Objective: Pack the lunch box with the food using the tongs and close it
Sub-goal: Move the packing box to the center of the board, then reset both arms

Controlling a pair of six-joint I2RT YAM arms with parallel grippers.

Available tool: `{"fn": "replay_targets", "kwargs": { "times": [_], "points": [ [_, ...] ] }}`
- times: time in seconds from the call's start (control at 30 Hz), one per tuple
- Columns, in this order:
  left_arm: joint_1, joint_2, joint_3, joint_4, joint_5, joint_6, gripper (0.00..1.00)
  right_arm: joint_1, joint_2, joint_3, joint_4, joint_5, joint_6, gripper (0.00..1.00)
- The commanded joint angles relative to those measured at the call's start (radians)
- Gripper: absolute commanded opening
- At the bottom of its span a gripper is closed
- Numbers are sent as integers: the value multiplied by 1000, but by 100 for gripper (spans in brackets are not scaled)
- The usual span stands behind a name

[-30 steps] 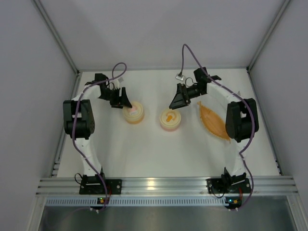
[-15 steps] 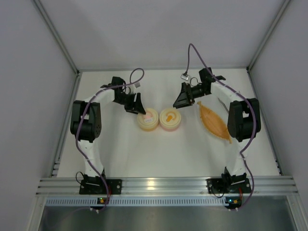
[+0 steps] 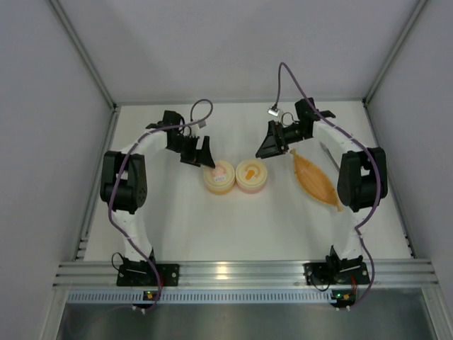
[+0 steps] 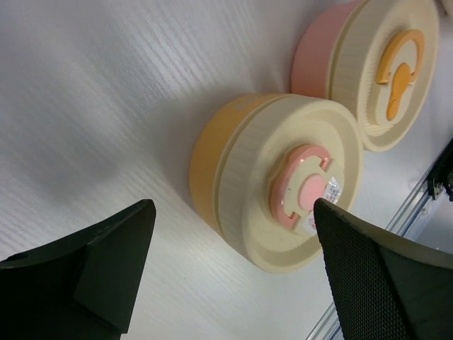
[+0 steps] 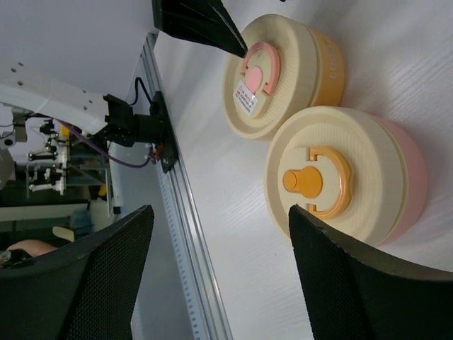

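The lunch box shows as two round lidded tubs standing side by side. The orange tub (image 3: 219, 176) (image 4: 283, 180) (image 5: 283, 71) has a cream lid with a pink knob. The pink tub (image 3: 251, 174) (image 4: 368, 64) (image 5: 340, 180) has a cream lid with an orange knob. My left gripper (image 3: 201, 151) (image 4: 232, 211) is open just behind-left of the orange tub, holding nothing. My right gripper (image 3: 267, 146) (image 5: 219, 212) is open behind-right of the pink tub, also holding nothing. The slim grey tongs (image 3: 328, 154) lie beside the tray, partly under my right arm. The food is out of view.
An orange boat-shaped tray (image 3: 315, 178) lies to the right of the tubs, under my right forearm. The aluminium rail (image 3: 241, 272) runs along the near edge. The white enclosure walls (image 3: 64, 134) close in the table on both sides and at the back.
My left gripper carried the orange tub rightward until it stood against the pink tub, then opened and let it go. My right gripper opened wider and drew back slightly.
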Motion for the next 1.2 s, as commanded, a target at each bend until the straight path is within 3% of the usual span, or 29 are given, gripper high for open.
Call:
{"fn": "replay_targets", "kwargs": {
  "times": [0.0,0.17,0.33,0.47,0.57,0.73,0.9,1.17],
  "points": [
    [18,-152,63,-9,-4,55,98,-19,-108,38,-20,21,-42,80],
    [51,-270,76,-37,-24,82,98,-45,-207,-2,24,116,-19,99],
    [99,-404,4,-20,-199,62,98,-121,-312,-108,96,291,6,100],
    [195,-511,-74,8,-190,25,98,-234,-408,-203,131,440,8,99],
    [295,-574,-140,-6,-87,63,98,-287,-483,-277,159,529,-25,99],
    [331,-666,-235,-1,-234,120,98,-309,-614,-407,171,674,-112,99],
    [329,-738,-381,74,-361,143,98,-310,-683,-520,211,730,-126,99],
    [331,-771,-453,112,-371,154,98,-309,-729,-602,254,753,-121,99]
  ]
}}
